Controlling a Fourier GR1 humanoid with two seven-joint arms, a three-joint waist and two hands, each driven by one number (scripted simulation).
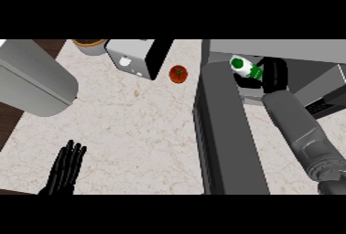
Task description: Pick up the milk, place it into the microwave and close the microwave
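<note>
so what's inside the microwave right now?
The milk, held by the right robot hand curled round it. The microwave's top hides the cavity further in.

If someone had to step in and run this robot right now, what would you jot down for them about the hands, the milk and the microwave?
Right hand: curled round the milk carton, reaching into the microwave opening.
Left hand: open, resting low at the view's left over the counter, holding nothing.
Microwave door: swung open, standing out toward the robot.
Done: milk picked up and carried to the microwave.
Left: set the milk down inside, let go, pull the arm out, shut the door.
Nearby: a tomato and a toaster on the counter, not part of the job.
</note>
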